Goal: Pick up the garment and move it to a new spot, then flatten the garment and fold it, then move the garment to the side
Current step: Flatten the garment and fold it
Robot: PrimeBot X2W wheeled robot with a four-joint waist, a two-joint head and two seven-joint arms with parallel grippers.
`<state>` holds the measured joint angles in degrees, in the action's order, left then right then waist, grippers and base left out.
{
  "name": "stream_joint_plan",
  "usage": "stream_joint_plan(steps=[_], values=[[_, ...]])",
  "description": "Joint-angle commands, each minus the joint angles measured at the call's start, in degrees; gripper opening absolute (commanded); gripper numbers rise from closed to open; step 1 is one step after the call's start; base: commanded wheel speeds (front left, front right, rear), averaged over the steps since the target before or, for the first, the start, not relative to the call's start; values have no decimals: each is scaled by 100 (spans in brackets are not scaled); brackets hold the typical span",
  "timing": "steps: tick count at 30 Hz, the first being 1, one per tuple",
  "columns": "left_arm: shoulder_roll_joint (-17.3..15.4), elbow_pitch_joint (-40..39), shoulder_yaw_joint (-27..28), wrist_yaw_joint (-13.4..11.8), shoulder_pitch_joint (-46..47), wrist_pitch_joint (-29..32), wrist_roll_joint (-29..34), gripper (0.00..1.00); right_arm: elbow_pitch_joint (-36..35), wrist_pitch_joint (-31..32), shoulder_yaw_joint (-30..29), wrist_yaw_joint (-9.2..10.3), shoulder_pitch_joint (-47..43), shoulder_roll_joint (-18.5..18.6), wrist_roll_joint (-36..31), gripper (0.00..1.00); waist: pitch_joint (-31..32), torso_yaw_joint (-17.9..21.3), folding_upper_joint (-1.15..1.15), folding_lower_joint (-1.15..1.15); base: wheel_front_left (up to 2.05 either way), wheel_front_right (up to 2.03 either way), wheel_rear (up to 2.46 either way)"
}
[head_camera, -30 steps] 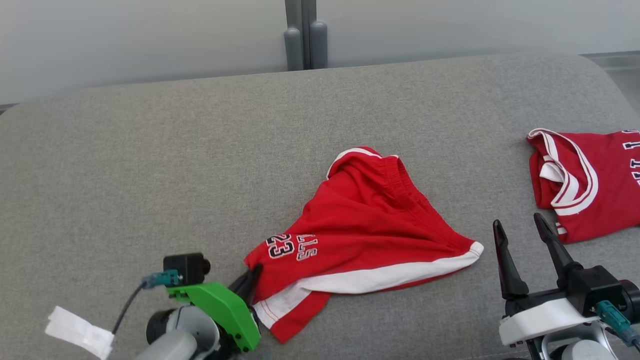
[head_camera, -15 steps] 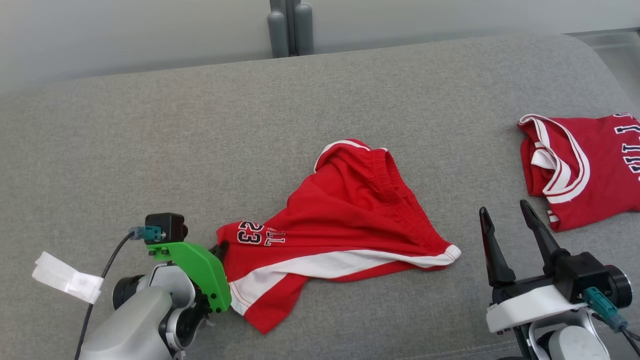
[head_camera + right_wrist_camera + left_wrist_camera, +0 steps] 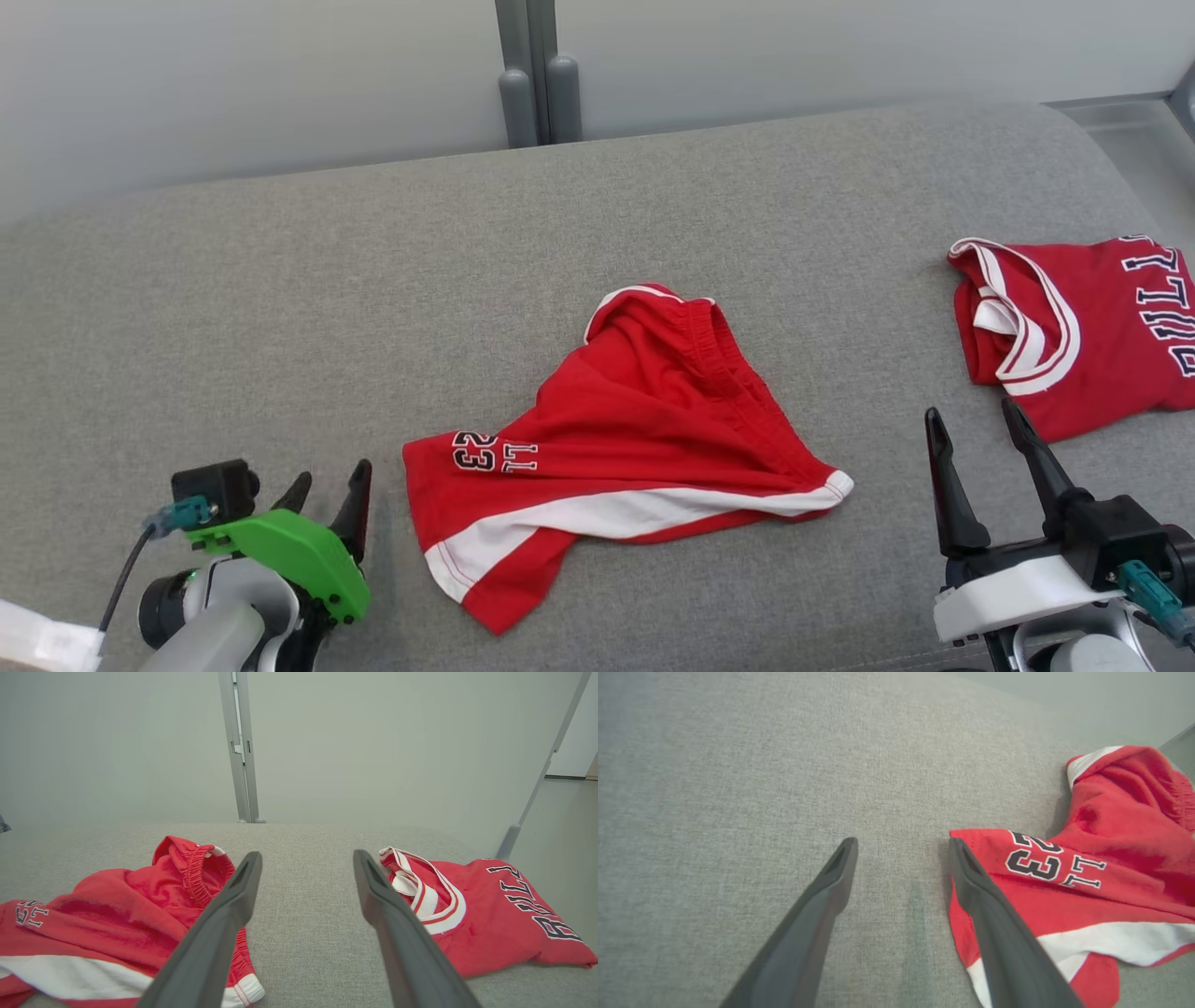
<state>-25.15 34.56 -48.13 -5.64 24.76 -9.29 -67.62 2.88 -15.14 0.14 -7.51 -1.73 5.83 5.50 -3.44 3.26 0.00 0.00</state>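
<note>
left gripper (image 3: 329,481) wide apart, empty, just beside shorts (image 3: 644,439) | right gripper (image 3: 971,413) wide apart, empty | shorts crumpled midway, lettering partly folded under | jersey (image 3: 1074,336) cut off at right edge | cushion (image 3: 280,299) open left and behind

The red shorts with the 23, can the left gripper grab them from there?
Probably yes. The left gripper is open right beside the red shorts, near the corner with the 23, with just bare grey cushion around it.

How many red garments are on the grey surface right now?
2. The red shorts lie crumpled in the middle; the red jersey lies at the right, partly cut off by the head view's edge.
</note>
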Motion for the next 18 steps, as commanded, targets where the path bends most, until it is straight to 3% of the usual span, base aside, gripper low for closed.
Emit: stream_joint_plan(steps=[1,8,11,15,18], values=[[-88,-97,53,-62,-132,-114,-3,100,-34,3,-24,4,-69,21,-4,100,95,-72,0,0,0,0,0],[-477,-1449,424,-673,-1029,-557,356,100,-261,3,-129,5,-200,154,-44,100,368,-273,0,0,0,0,0],[-555,-2076,807,-846,-1410,-599,782,100,-322,3,-148,4,-279,223,-60,100,490,-366,0,0,0,0,0],[-403,-2708,1394,-884,-2169,-584,1654,100,-335,3,-199,4,-375,271,-57,100,662,-492,0,0,0,0,0],[-225,-2984,1802,-773,-2587,-587,2163,100,-308,3,-160,5,-445,271,-91,100,725,-569,0,0,0,0,0]])
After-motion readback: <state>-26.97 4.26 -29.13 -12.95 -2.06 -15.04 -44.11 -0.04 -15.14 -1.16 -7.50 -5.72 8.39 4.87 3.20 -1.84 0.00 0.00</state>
